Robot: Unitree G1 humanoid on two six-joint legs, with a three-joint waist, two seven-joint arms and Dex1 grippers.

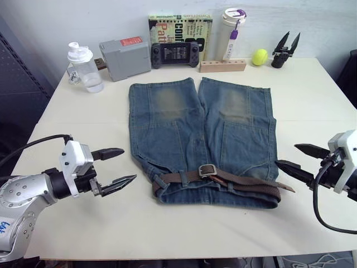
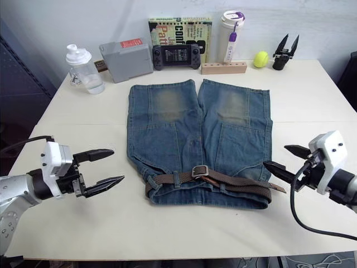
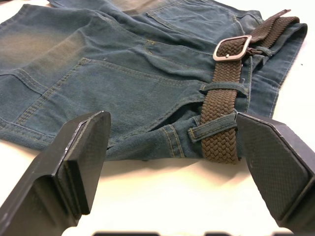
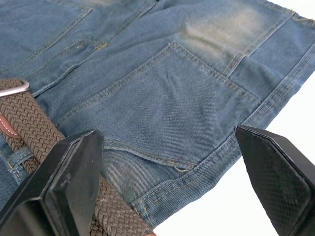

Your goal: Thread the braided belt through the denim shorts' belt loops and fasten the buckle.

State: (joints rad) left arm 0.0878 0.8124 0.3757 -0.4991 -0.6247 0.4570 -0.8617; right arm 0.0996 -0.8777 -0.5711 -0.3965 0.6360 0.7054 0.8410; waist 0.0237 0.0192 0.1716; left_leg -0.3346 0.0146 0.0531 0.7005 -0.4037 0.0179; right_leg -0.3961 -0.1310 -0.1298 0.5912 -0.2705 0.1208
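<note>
Currently both jaws stand released, holding nothing. Left gripper (image 1: 114, 167) hovers over bare worktop (image 1: 312, 95) near its left edge, beside the waistband end of the denim shorts (image 1: 223, 131). Right gripper (image 1: 295, 158) hovers near the right edge, just beside the other waistband end. Shorts lie flat mid-worktop, waistband toward the front edge, legs toward the back edge. Braided belt (image 1: 245, 185) runs along the waistband under belt loops (image 3: 224, 87); buckle (image 1: 207, 170) sits fastened mid-waistband, with the belt's free end trailing toward the right gripper.
</note>
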